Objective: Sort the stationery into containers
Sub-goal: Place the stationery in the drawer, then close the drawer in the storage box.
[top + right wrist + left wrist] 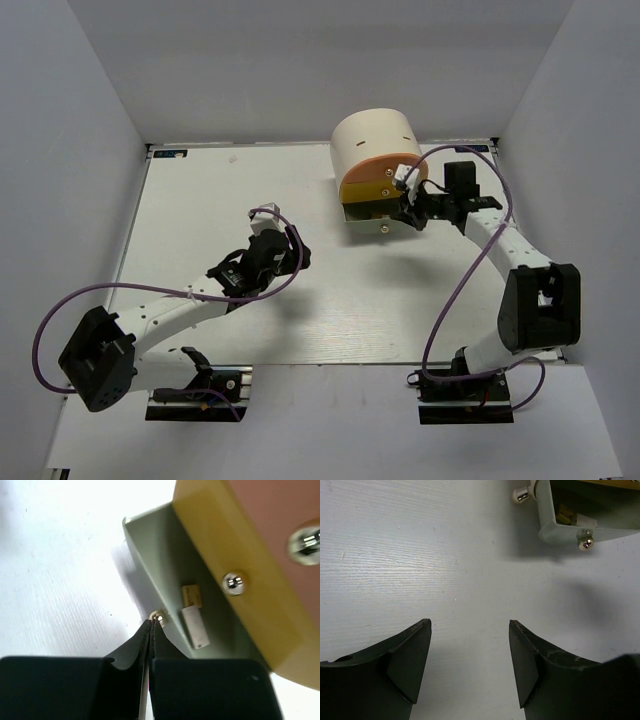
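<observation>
— What is hard to make out?

— From above, the right arm covers the front of the cream drum unit, so the inside of its lowest drawer is partly hidden there. The left wrist view cuts that pale green drawer off at the top edge.

— Where is the stationery?

— Only two pieces show: a tan eraser and a white eraser, both lying inside the pulled-out green drawer, touching end to end. The yellow drawer and orange drawer above it are pushed in, so I cannot see inside them.

— And the grippers?

— The right gripper has its fingers pressed flat together, with the tips above the green drawer and nothing between them. The left gripper stands spread wide over bare table, near the unit's front, holding nothing.

— Anything in the way?

— A purple cable loops beside the unit's right side.
</observation>
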Controlling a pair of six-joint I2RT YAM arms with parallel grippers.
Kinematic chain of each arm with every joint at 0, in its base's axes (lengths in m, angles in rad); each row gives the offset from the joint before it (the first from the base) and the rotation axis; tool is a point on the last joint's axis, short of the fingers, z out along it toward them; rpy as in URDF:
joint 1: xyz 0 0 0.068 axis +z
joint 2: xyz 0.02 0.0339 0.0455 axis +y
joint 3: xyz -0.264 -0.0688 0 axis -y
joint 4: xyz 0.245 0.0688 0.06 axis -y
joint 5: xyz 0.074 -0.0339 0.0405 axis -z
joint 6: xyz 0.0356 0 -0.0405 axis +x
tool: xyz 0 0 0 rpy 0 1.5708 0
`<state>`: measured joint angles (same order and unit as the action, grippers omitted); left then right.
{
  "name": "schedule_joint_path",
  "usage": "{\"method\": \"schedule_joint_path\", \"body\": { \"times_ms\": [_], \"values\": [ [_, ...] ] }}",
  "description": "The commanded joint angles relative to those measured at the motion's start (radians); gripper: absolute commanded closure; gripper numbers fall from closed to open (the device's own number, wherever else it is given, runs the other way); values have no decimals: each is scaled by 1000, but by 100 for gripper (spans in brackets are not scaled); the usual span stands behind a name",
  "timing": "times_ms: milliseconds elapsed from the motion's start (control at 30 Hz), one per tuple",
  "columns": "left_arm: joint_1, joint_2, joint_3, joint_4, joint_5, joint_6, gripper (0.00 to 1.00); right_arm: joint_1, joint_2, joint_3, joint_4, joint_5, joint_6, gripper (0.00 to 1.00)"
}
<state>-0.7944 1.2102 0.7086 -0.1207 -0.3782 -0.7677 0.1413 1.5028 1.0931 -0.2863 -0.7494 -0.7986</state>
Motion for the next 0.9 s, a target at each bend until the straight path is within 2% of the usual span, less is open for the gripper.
{"method": "schedule_joint_path", "body": {
  "times_ms": [0, 367, 867],
  "values": [
    [3, -5, 12, -4, -13, -2, 27, 4, 40, 1, -45, -29, -65, 100],
    [12, -14, 3, -13, -22, -2, 27, 35, 134, 14, 21, 119, -79, 100],
    [12, 5, 22, -22, -22, -2, 27, 86, 168, -15, 239, 285, -80, 100]
  ]
}}
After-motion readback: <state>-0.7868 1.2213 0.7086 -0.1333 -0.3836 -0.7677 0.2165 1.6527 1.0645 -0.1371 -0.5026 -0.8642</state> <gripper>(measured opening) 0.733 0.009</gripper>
